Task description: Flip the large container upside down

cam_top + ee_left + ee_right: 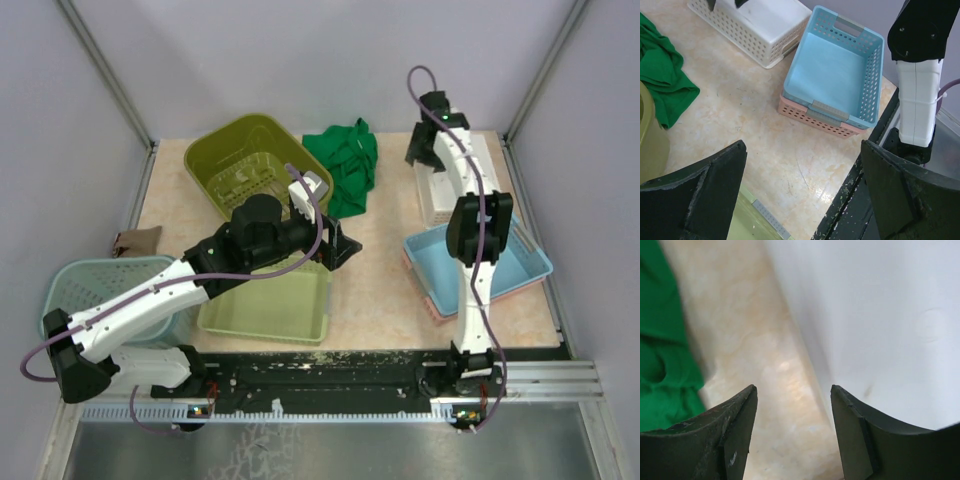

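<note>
Beige bench [380, 290] between grey walls. From above: white large container [436, 205] far right, bottom up, right hand [417, 153] over it, green cloth [345, 165] beside. Left wrist: left hand [802, 145] spread wide; blue basket [832, 70] nested in pink basket [815, 117]. Right wrist: fingers [720, 440] apart at container's edge.

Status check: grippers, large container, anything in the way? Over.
Left gripper open, hovering empty. Right gripper open, straddling white container edge. Container appears base-up. Green cloth alongside, apart.
</note>
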Robot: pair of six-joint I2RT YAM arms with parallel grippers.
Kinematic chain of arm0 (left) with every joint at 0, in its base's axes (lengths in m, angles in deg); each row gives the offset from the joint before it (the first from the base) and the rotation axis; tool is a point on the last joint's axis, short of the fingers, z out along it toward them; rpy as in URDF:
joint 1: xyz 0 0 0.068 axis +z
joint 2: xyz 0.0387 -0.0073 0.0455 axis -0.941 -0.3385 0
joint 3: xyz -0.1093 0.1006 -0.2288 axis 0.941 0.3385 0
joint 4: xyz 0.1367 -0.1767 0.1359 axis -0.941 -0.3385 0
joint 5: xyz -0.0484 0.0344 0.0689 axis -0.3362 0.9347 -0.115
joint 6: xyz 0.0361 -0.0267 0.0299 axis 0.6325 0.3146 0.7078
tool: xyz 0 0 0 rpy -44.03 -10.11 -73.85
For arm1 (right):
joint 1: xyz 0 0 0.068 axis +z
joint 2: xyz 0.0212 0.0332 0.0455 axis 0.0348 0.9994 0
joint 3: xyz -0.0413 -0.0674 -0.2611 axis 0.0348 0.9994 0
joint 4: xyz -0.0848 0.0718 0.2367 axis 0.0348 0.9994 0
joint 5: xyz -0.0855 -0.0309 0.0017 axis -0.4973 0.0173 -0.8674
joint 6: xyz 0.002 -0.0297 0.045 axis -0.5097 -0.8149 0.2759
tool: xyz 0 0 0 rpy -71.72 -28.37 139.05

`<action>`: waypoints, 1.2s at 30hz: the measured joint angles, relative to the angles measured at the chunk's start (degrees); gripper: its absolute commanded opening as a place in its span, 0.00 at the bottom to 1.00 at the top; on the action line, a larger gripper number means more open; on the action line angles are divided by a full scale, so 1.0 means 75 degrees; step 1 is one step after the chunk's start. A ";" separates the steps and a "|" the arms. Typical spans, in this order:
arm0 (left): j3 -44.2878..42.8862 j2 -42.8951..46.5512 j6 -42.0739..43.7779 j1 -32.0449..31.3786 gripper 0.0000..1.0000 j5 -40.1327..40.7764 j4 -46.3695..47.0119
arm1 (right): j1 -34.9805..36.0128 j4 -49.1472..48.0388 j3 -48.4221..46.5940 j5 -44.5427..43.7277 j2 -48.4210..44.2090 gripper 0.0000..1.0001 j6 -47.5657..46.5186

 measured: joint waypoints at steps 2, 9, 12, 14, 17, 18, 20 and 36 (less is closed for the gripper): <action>0.0017 0.0000 0.0017 0.0000 1.00 -0.0029 0.0012 | -0.0353 0.0070 -0.0361 -0.0318 -0.0003 0.61 -0.0012; 0.0032 -0.0058 0.0055 0.0000 1.00 -0.0195 0.0035 | -0.0624 -0.0385 0.0093 0.0006 -0.0379 0.61 -0.0210; 0.0032 -0.0131 0.0055 0.0000 1.00 -0.0280 0.0035 | -0.0213 -0.0659 0.0493 0.0425 -0.0542 0.60 -0.0475; 0.0032 -0.0149 0.0055 0.0000 1.00 -0.0306 0.0035 | 0.0181 -0.0769 0.0586 0.0659 -0.0548 0.60 -0.0726; 0.0032 -0.0152 0.0055 0.0000 1.00 -0.0303 0.0035 | 0.0650 -0.0766 0.0574 0.0766 -0.0525 0.61 -0.1011; 0.0032 -0.0152 0.0055 0.0000 1.00 -0.0300 0.0029 | 0.0766 -0.0764 0.0557 0.0766 -0.0501 0.61 -0.1078; 0.0032 -0.0152 0.0055 0.0000 1.00 -0.0300 0.0032 | 0.0866 -0.0664 0.0361 0.0740 -0.0318 0.61 -0.1207; 0.0032 -0.0425 0.0055 0.0000 1.00 -0.0388 0.0029 | -0.1043 -0.0111 -0.1040 -0.1043 0.1005 0.63 -0.1110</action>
